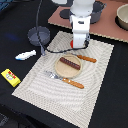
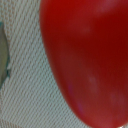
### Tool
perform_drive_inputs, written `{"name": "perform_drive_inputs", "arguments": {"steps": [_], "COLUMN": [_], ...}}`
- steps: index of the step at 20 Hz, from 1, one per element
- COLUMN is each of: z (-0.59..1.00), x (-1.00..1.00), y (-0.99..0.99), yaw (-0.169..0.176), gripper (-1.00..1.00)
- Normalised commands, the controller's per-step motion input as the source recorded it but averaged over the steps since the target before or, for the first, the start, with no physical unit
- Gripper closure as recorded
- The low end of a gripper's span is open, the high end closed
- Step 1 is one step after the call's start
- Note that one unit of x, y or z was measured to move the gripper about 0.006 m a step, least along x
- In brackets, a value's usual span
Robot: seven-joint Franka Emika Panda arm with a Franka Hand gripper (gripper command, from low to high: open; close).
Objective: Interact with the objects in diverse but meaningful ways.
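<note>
Holding red tomato (image 2: 85,60) close under wrist, seemingly for transfer, above woven placemat (image 1: 35,75) at 12 o'clock of tan plate (image 1: 59,71) bearing sausage (image 1: 69,63); fingers part open.

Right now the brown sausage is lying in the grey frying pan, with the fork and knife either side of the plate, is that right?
Not quite: the brown sausage lies on the round tan plate, not in the grey frying pan, which holds nothing visible. The exterior view shows this. The fork and knife do flank the plate.
</note>
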Motion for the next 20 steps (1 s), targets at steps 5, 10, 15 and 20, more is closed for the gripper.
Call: {"name": "perform_drive_inputs", "arguments": {"steps": [5,10,15,20], "z": [-0.13,-0.02,-0.02,0.64], "x": [0.02,0.08,0.03,0.04], "y": [0.0,-0.01,-0.05,-0.13], "yaw": [0.04,0.037,0.031,0.005], "gripper": [1.0,1.0,1.0,1.0]}}
